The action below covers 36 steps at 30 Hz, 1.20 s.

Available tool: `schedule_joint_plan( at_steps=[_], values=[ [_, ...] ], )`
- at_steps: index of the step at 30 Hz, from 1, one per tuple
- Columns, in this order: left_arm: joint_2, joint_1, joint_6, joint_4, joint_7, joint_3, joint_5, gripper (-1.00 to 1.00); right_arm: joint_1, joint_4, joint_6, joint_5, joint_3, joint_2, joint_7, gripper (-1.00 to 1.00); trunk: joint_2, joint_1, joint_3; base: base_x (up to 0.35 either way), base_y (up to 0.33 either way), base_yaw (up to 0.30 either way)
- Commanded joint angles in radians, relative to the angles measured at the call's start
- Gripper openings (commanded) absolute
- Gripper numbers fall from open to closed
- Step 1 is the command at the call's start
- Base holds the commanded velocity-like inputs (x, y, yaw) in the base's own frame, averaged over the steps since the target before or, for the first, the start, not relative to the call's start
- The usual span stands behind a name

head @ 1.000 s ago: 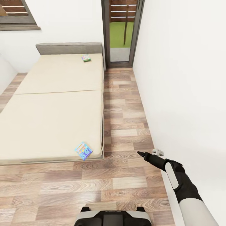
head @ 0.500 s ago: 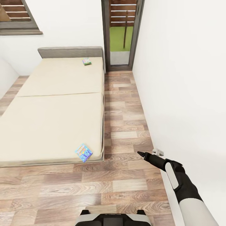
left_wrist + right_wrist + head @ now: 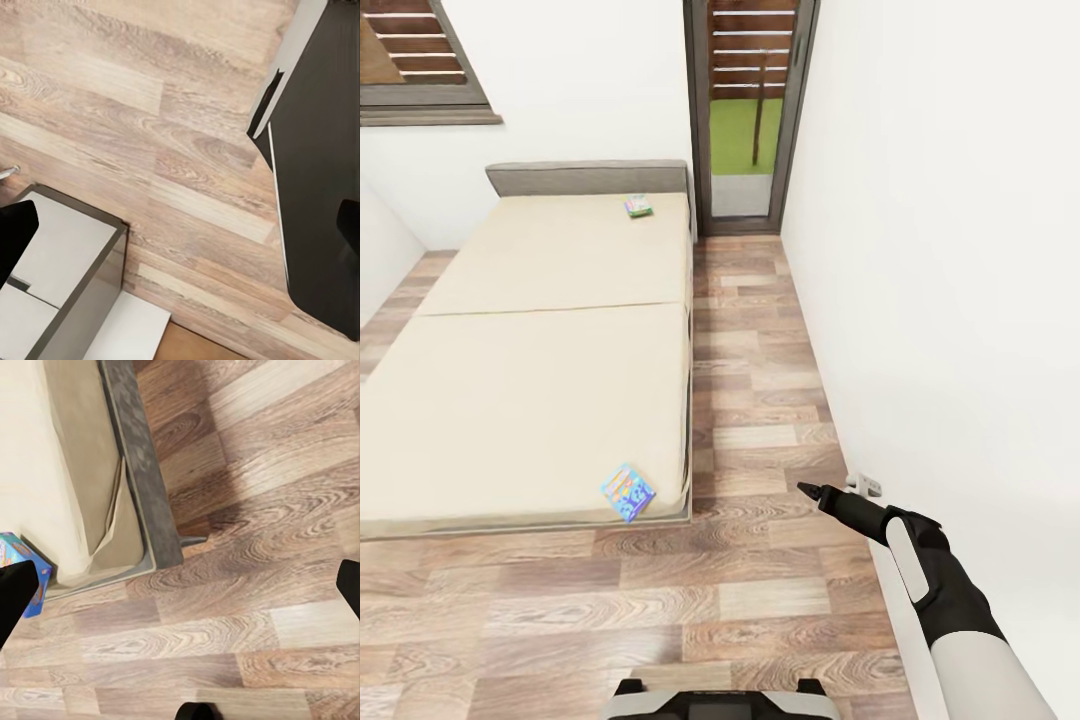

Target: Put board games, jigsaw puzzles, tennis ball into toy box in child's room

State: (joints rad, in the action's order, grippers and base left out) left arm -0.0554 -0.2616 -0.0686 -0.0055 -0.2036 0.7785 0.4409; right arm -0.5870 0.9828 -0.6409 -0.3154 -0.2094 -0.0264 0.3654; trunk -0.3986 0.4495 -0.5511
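The far board game (image 3: pixel 638 206) is too small to read; the bed (image 3: pixel 510 400) is cut off at the frame's left edge.

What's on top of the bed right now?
Two board games lie flat on the bed: a blue-yellow board game at the near corner by the floor, and a white-green board game by the headboard. Anything under them is hidden.

I see bed (image 3: pixel 530 380): cream mattress split by seam, dark frame, on wood-plank floor. Blue-yellow game box (image 3: pixel 627 492) lies flat at near corner of mattress, turned askew (corner close to edge). Second game box (image 3: pixel 638 206), white-green, lies flat near headboard end, well apart from first.
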Motion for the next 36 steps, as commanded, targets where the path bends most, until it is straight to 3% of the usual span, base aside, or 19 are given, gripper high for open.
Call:
schedule_joint_plan(
  at_steps=[1, 14, 24, 28, 29, 31, 34, 35, 36],
  values=[
    [0.0, -0.001, -0.004, 0.002, -0.004, 0.008, 0.01, 1.0, -0.001, 0.001, -0.006, -0.002, -0.002, 0.0, 0.003, 1.0, -0.001, 0.001, 0.001, 0.0, 0.0, 0.0],
    [0.001, 0.0, -0.004, 0.002, -0.004, 0.008, 0.007, 1.0, -0.001, 0.001, -0.006, 0.001, -0.021, 0.0, 0.003, 1.0, -0.001, 0.001, 0.022, 0.0, 0.0, 0.0],
    [0.025, -0.001, -0.006, -0.006, -0.01, 0.009, 0.008, 1.0, -0.001, 0.001, -0.007, 0.002, -0.032, -0.001, 0.004, 1.0, -0.001, 0.001, 0.039, 0.0, 0.0, 0.0],
    [0.005, -0.012, 0.001, -0.042, -0.008, 0.01, 0.006, 1.0, -0.001, 0.001, -0.008, 0.002, -0.035, -0.001, 0.004, 1.0, -0.001, 0.001, 0.046, 0.0, 0.0, 0.0],
    [-0.012, -0.015, 0.009, -0.072, -0.006, 0.011, 0.005, 1.0, -0.001, 0.001, -0.009, 0.002, -0.035, -0.001, 0.004, 1.0, -0.001, 0.001, 0.047, 0.0, 0.0, 0.0],
    [-0.037, -0.024, 0.05, -0.126, -0.003, 0.014, 0.003, 1.0, -0.001, 0.001, -0.009, 0.002, -0.036, -0.001, 0.004, 1.0, -0.001, 0.001, 0.051, 0.0, 0.0, 0.0],
    [-0.058, -0.095, 0.21, -0.236, 0.038, 0.016, 0.0, 1.0, -0.001, 0.001, -0.008, 0.002, -0.036, -0.001, 0.004, 1.0, -0.001, 0.001, 0.056, 0.0, 0.0, 0.0],
    [-0.06, -0.116, 0.247, -0.26, 0.061, 0.017, -0.001, 1.0, -0.001, 0.001, -0.008, 0.002, -0.036, -0.001, 0.004, 1.0, -0.001, 0.001, 0.057, 0.0, 0.0, 0.0],
    [-0.063, -0.157, 0.322, -0.307, 0.126, 0.017, -0.001, 1.0, -0.001, 0.001, -0.008, 0.002, -0.036, -0.001, 0.004, 1.0, -0.001, 0.001, 0.059, 0.0, 0.0, 0.0]
  ],
)
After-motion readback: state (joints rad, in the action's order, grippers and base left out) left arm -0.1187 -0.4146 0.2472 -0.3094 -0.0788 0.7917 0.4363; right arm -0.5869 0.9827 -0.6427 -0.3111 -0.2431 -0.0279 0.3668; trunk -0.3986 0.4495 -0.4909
